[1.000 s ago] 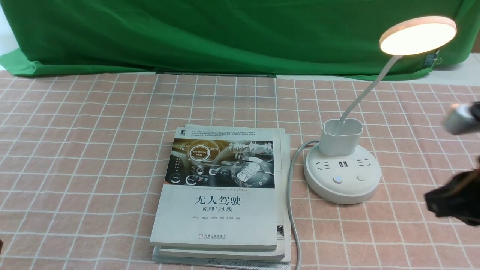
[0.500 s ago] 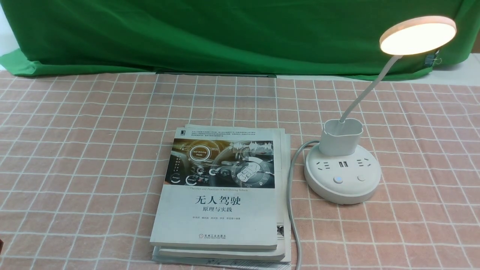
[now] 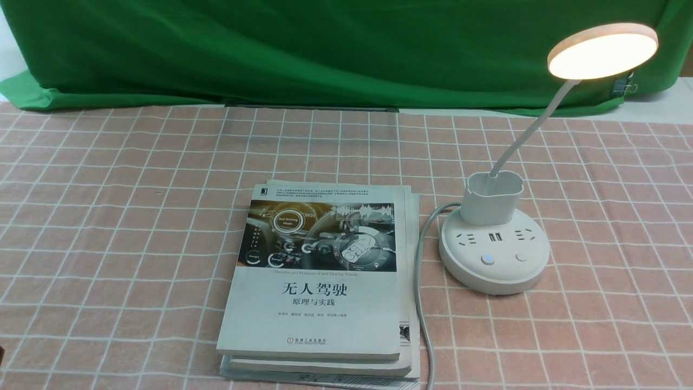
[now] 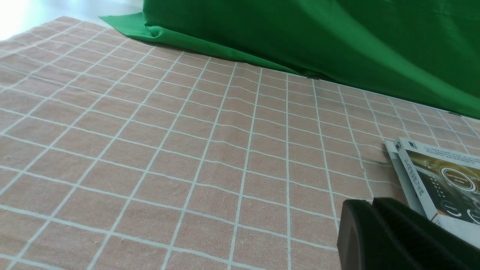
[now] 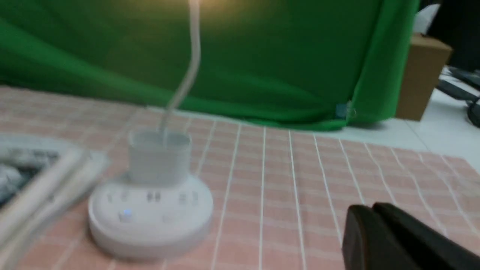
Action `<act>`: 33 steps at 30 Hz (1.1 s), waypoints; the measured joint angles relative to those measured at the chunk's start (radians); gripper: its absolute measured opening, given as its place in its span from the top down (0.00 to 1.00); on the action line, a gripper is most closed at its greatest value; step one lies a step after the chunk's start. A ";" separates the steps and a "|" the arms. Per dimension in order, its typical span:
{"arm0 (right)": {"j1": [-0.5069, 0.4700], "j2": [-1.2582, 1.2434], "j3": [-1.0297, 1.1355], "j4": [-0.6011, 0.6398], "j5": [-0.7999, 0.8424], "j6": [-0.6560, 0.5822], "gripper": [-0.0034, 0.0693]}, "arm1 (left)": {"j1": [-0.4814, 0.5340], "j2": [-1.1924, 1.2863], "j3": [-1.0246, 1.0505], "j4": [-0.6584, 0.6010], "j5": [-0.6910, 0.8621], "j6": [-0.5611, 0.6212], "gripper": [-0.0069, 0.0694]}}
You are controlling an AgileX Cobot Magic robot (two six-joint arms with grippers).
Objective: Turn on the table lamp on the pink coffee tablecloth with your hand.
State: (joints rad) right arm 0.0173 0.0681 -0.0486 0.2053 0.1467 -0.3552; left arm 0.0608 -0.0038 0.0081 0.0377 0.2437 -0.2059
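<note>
A matte black, rounded part of the left gripper (image 4: 390,236) is showing at the lower right of its wrist frame. The right gripper (image 5: 390,240) is showing likewise: black, smooth, with one seam running lengthwise.

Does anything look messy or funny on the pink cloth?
A little. The books are stacked unevenly, so the lower ones stick out past the top one on the side facing the table lamp. The lamp's grey cord loops right against them. Nothing looks spilled or broken on the pink coffee tablecloth.
</note>
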 joint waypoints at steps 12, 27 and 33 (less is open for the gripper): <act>-0.006 -0.067 0.056 -0.020 0.087 0.041 0.88 | 0.000 0.000 0.000 0.000 0.000 0.000 0.88; -0.006 -0.067 0.056 -0.020 0.087 0.049 0.86 | 0.000 0.000 0.000 0.000 0.000 -0.002 0.88; -0.006 -0.067 0.056 -0.020 0.087 0.049 0.83 | 0.000 0.000 0.000 0.000 0.000 -0.001 0.88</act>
State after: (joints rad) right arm 0.0113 0.0012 0.0071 0.1850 0.2338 -0.3064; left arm 0.0608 -0.0038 0.0081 0.0377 0.2440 -0.2069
